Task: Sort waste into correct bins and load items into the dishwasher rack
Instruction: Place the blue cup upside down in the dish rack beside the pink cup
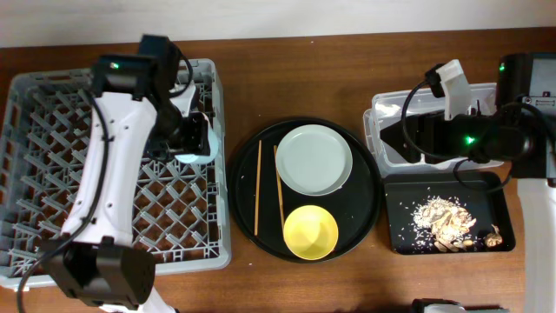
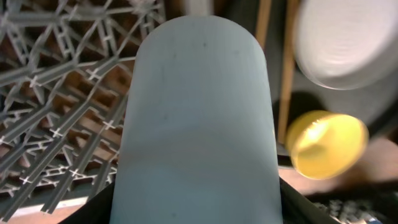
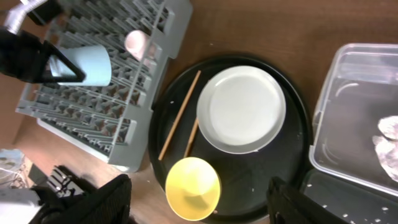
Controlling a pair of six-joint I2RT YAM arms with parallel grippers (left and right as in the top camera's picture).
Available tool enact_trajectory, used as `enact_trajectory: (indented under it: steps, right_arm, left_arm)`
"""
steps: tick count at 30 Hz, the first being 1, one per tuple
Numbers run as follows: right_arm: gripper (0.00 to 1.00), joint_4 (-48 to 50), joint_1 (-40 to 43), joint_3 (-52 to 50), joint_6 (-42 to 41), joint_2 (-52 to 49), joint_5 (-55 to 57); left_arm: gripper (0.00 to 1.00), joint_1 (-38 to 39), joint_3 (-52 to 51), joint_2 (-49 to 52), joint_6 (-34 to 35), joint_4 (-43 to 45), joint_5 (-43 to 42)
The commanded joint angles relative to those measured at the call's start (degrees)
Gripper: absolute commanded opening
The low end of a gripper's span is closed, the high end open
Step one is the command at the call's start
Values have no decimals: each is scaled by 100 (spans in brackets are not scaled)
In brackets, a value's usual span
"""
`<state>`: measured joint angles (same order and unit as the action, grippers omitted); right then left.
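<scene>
My left gripper (image 1: pixel 193 141) is shut on the small blue cup (image 2: pixel 199 112) and holds it over the right part of the grey dishwasher rack (image 1: pixel 52 130). The cup also shows in the right wrist view (image 3: pixel 87 64). A pink cup (image 3: pixel 135 42) sits in the rack near its far edge. The pale plate (image 1: pixel 314 160) and the yellow bowl (image 1: pixel 310 232) lie on the round black tray (image 1: pixel 372 204). My right gripper (image 1: pixel 401 137) is open and empty, over the clear tub (image 1: pixel 382 111). White tissue (image 3: pixel 388 140) lies in the tub. Food scraps (image 1: pixel 443 222) and a gold-brown wrapper (image 1: pixel 495 233) lie in the black rectangular tray (image 1: pixel 395 217).
Two wooden chopsticks (image 1: pixel 258 187) lie on the left part of the round tray beside the plate. The rack fills the left of the table, the two bins stand at the right edge. Brown tabletop shows along the back (image 1: pixel 295 78).
</scene>
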<state>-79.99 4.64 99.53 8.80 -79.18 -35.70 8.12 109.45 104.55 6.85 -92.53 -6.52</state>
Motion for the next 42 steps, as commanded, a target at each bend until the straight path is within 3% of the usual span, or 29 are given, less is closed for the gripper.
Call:
enact_trajectory:
  steps: [1,6,16,21,24,27,31,34,39,42]
  right_arm:
    - [70,-42,26,2,0,-39,214]
    - [70,-153,26,2,151,-39,216]
    - [70,-254,26,0,155,-39,345]
    - [70,-282,26,0,195,-39,345]
    - [70,-282,26,0,203,-39,345]
    - [73,-299,26,2,299,-39,483]
    - [80,-317,26,2,299,-39,815]
    - [98,-315,26,2,295,-39,1071]
    - [99,-212,33,2,-872,-125,2761]
    - [99,-214,31,2,-1016,-201,3265]
  left_arm:
    - [35,-4,-737,-76,356,387,446]
    - [35,-4,-1300,-74,538,1023,566]
    - [36,0,-1342,-74,688,1049,787]
    - [51,-2,-1534,-63,686,1139,787]
    - [75,-4,-1578,-63,688,1207,785]
    - [85,-4,-1537,-70,686,1285,758]
    - [86,-2,-1202,-133,684,1193,734]
    - [80,52,-929,-326,680,1110,313]
    - [77,927,-907,-890,682,1084,-120]
    - [77,1875,-907,-977,682,1102,-118]
